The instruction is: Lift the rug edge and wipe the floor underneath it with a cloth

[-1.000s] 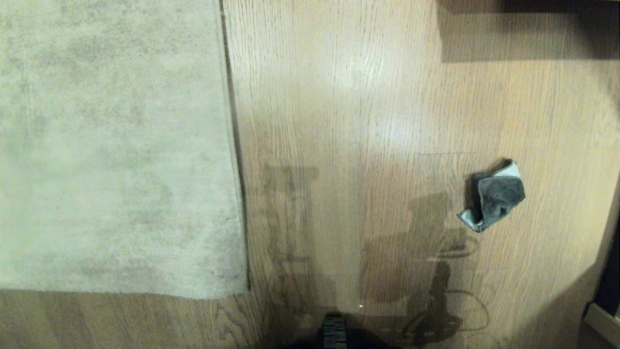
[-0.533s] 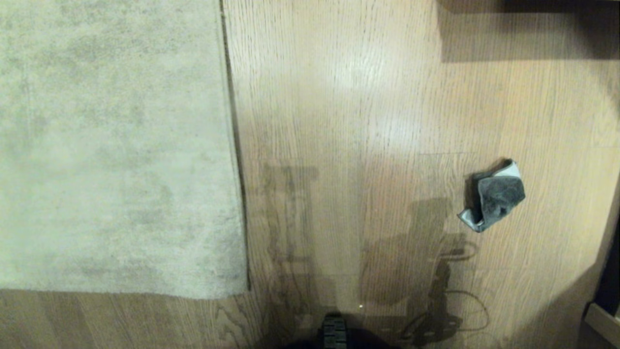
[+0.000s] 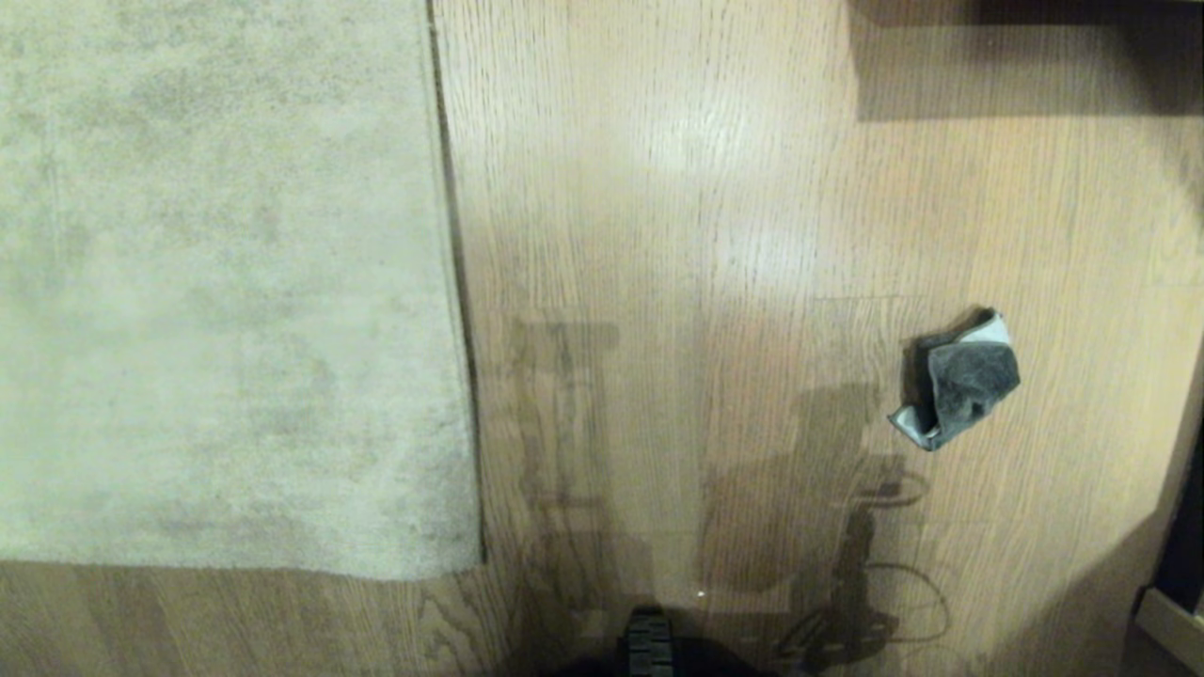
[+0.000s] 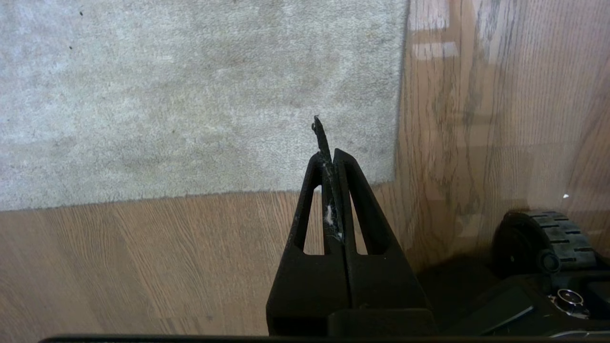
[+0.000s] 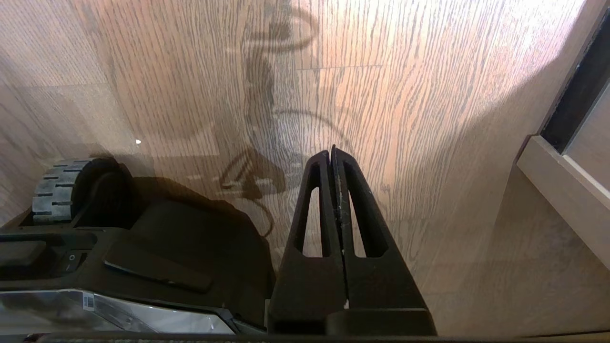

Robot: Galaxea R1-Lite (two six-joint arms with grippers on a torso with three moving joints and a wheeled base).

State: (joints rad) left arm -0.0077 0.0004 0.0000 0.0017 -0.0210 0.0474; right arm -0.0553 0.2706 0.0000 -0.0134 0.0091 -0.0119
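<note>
Rug [image 3: 216, 282] is seen filling the upper left and centre left of the head view, lying flat on the floor [image 3: 715, 235]. The rug edge [image 3: 456, 282] is shown as a straight border running from the top of the frame down to a corner at the lower left of centre, with a dark seam line just beside it. The cloth [image 3: 959, 381] is found crumpled at the right of the frame, on bare planks and well apart from the rug. A ribbed wheel [image 3: 649, 644] of the base is caught at the bottom centre. Neither gripper is shown in this view; only arm shadows are cast on the planks.

In the left wrist view, the left gripper [image 4: 329, 155] is seen with its fingers pressed together and a thin dark strip clamped between them. It is held above the corner of the rug, which fills the upper part of the frame, with wood below and to the right. The base wheel is shown at the lower right.

In the right wrist view, the right gripper [image 5: 332, 155] is likewise seen closed but empty, over bare floor. A pale furniture edge [image 5: 562, 190] is visible at the right of the frame.
</note>
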